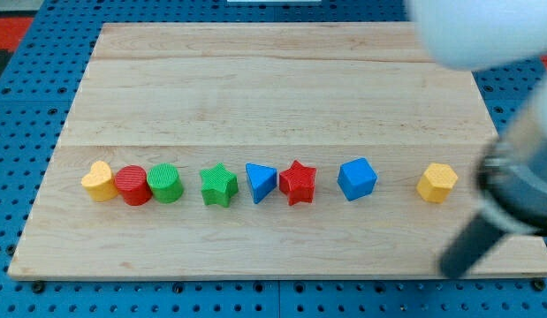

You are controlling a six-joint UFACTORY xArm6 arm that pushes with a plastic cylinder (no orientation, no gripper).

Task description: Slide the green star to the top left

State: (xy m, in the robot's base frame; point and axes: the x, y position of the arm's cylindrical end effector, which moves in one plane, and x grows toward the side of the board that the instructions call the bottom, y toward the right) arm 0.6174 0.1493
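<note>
Camera view: eight blocks sit in a row across the lower half of the wooden tabletop (255, 79). From the left edge: yellow heart (98, 181), red cylinder (132, 185), green cylinder (166, 184), green star (219, 185), blue triangle (260, 183), red star (298, 182), blue cube (357, 178), yellow hexagon (437, 183). The first three touch. The arm ends in a gripper with finger pads; my tip (454, 265), blurred, sits near the bottom right corner, well apart from the green star.
</note>
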